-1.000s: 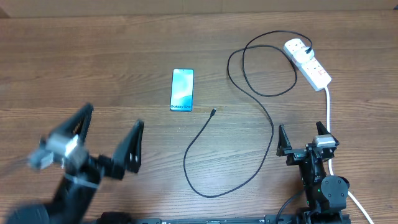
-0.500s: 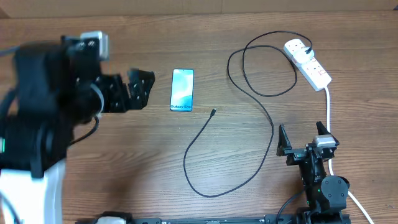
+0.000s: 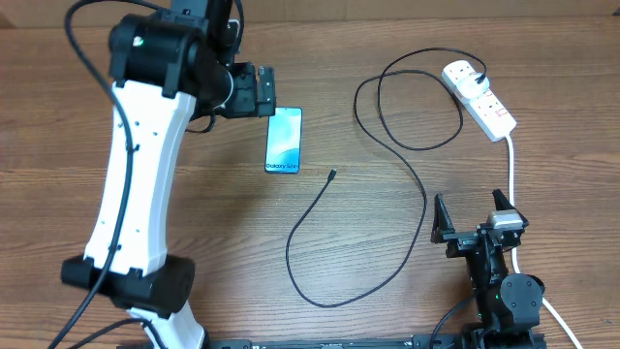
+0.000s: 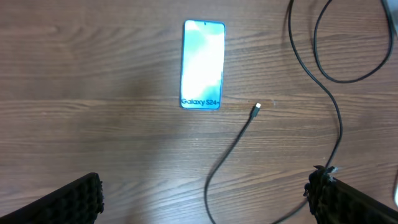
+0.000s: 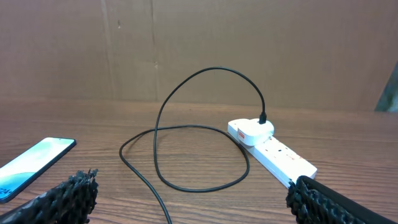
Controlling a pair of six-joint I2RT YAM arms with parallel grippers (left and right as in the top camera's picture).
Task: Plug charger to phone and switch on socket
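Phone (image 3: 284,141) flat on the table (image 3: 232,223), just ahead of the left pincer (image 3: 260,90), spread wide and empty. Charger (image 3: 331,177) tip loose beside the phone, unplugged; plug head in the socket (image 3: 479,98), well ahead of the right pincer (image 3: 471,208), likewise released

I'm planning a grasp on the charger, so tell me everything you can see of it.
The charger is a long, thin black cable, rubbery-looking, lying slack on the wooden table. Its small connector tip lies free beside the phone, at its text end, not touching it. From there the cable sweeps in a U toward the near edge, runs up, loops and crosses itself, and ends at a white plug head seated in the socket. Nothing grips it.
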